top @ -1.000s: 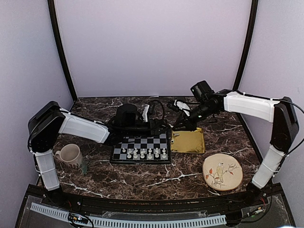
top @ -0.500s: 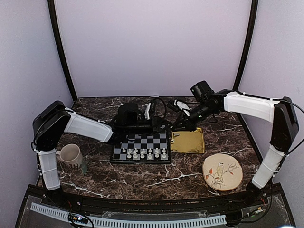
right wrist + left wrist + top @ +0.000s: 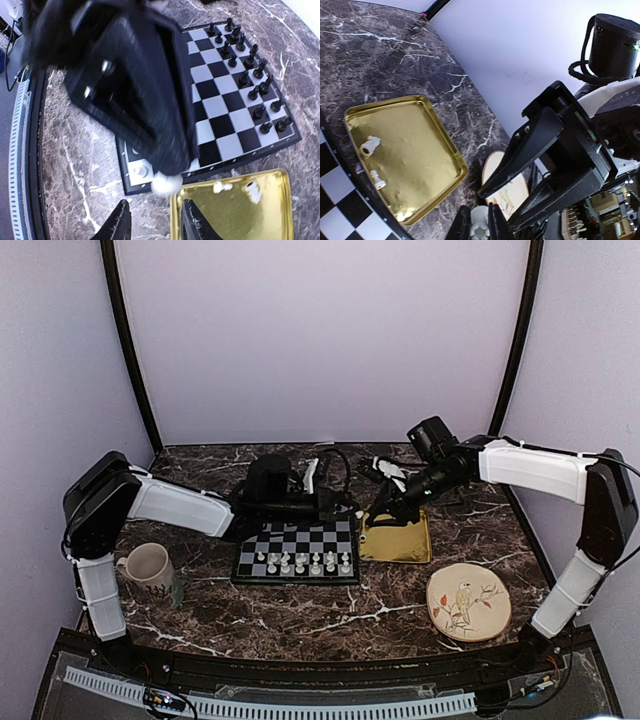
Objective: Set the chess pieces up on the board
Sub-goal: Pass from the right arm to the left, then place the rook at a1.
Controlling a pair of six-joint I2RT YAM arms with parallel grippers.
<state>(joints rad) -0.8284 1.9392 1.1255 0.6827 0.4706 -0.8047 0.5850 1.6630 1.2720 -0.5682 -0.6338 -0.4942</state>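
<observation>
No legible text, label, brand or number on anything in view.

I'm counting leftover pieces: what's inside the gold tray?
Two white pieces lie in the gold tray, near one edge. From above, the right arm hides the tray's far edge; the left wrist view shows the rest bare.

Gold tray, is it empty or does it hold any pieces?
Not empty: two white pieces lie inside the gold tray, near its board-side edge.
</observation>
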